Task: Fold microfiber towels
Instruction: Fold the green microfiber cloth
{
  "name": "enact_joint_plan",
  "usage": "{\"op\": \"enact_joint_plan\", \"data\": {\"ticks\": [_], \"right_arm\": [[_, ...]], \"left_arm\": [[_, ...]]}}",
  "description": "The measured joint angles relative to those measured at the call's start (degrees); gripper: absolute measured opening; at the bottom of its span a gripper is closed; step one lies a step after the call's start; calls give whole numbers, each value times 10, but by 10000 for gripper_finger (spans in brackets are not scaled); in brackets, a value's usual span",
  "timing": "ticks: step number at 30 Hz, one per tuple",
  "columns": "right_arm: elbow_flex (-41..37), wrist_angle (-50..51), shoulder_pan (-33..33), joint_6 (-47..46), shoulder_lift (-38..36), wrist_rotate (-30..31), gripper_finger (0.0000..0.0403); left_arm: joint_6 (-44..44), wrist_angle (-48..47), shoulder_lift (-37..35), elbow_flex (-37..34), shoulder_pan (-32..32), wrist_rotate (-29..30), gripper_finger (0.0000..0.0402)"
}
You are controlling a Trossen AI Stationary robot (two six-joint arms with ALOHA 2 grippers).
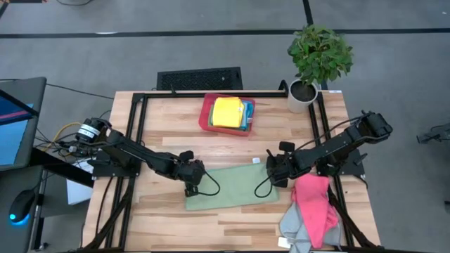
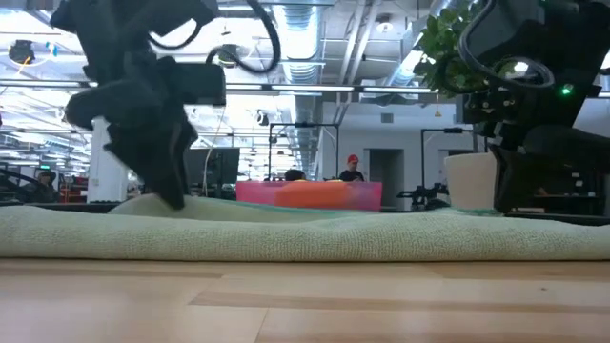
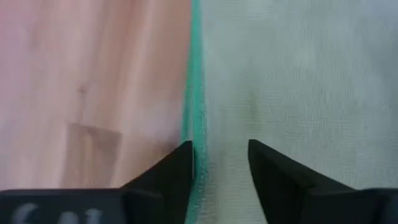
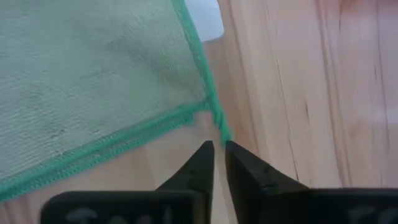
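A green microfiber towel (image 1: 232,185) lies folded into a long flat strip on the wooden table, near its front. My left gripper (image 1: 191,184) points down at the strip's left end, open, its fingers on either side of the green hem (image 3: 194,93). My right gripper (image 1: 275,176) hovers at the strip's far right corner (image 4: 214,115), fingers slightly apart with bare wood between them. A white label (image 4: 205,18) sticks out at that end. More microfiber towels, yellow on top, lie in a red tray (image 1: 226,114). My left gripper comes at the towel's left edge (image 3: 193,134) from above, slanting down, one fingertip (image 3: 177,162) over the wood and the other over the cloth. The low view shows its tips (image 2: 173,195) down at the cloth's surface. I cannot tell whether they touch it.
A pink towel on a grey one (image 1: 313,207) hangs over the table's front right corner, close to my right arm. A potted plant (image 1: 316,63) stands at the back right. A black frame (image 1: 140,105) runs around the table's edges. Bare wood lies between tray and towel.
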State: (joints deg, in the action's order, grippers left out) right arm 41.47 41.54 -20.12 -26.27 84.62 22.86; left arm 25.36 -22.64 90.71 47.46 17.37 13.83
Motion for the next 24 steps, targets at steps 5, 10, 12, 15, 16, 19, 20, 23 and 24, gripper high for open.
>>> {"op": "enact_joint_plan", "data": {"ticks": [5, 10, 12, 15, 16, 19, 20, 23, 24], "right_arm": [[0, 13, -2, -27, -7, 0, 106], [19, 10, -38, -58, -51, 56, 117], [21, -14, -63, -66, -74, 86, 117], [4, -128, -109, -68, -96, 148, 118], [-10, -185, -124, -67, -97, 169, 118], [-55, -338, -150, -53, -76, 185, 118], [-67, -377, -153, -51, -62, 185, 118], [-83, -475, -155, -47, -7, 186, 118], [-84, -505, -155, -41, 12, 183, 118]], "left_arm": [[7, -14, -23, 0, 0, -11, 210], [51, -41, -50, 0, 1, -26, 249], [61, -45, -66, 0, 6, -23, 255], [68, -1, -89, 0, 27, 17, 259], [68, 27, -96, 0, 39, 45, 259], [59, 132, -96, 0, 84, 129, 259], [51, 169, -89, -4, 96, 143, 259], [43, 263, -46, -17, 119, 154, 259], [48, 279, -26, -19, 124, 155, 259]]}}
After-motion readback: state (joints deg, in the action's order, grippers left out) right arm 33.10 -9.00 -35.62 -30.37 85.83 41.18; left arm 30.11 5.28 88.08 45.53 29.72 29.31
